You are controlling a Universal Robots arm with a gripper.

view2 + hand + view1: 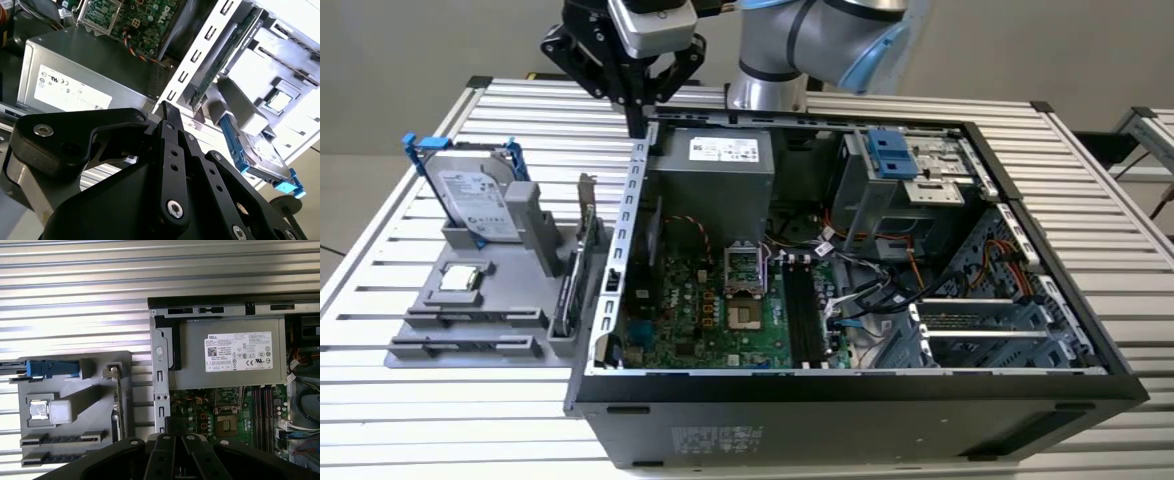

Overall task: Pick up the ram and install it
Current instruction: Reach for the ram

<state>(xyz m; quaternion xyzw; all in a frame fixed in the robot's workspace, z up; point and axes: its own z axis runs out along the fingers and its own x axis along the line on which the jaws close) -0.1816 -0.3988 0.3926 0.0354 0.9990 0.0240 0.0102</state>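
My gripper (636, 122) hangs shut, with nothing between its fingers, above the open computer case's (854, 385) wall on the exterior view's left, close to the grey power supply (714, 165). In both wrist views the black fingers (167, 114) (174, 426) are pressed together. The motherboard's long black slots (803, 312) (261, 410) lie inside the case, well away from the fingertips. The ram is hidden from me. On the grey holder (440, 322) outside the case, two long slots (62, 436) lie side by side.
The holder carries a silver hard drive in a blue frame (470, 195), a processor chip (460, 280) and a dark card with a metal bracket (583, 250). Drive cages and cables (907, 270) crowd the case on the exterior view's right. Everything rests on a slatted metal table (400, 200).
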